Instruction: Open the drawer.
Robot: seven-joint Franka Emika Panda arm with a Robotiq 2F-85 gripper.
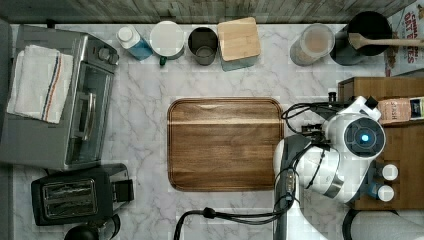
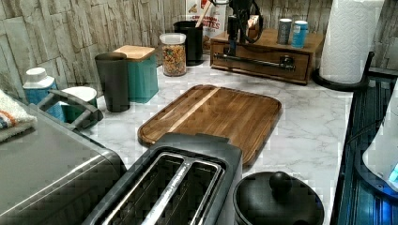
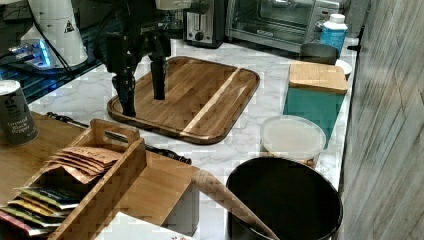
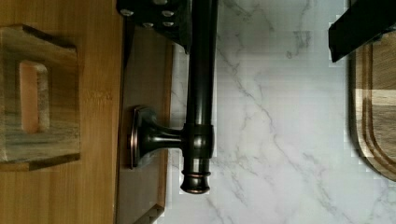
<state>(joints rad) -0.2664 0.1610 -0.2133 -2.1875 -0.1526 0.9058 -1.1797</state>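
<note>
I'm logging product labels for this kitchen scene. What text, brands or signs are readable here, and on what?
"Ground Black Pepper" on the grey spice tin, partly legible.
"...ITES" in red on the cereal box, rest hidden.
"OAT BITES", partly legible, on the same box in the top view.
Black warning triangle sign on the white robot base.
Pink packet: print too blurred to read.

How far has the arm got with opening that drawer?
Reaching isn't done yet: in the wrist view one of the fingers is still above the black bar handle and the other hangs out over the marble, open above the bar, not clamped. The drawer looks shut or barely out, its front about level with the wooden box. Coming down around the bar, closing on it and pulling remain.
</note>
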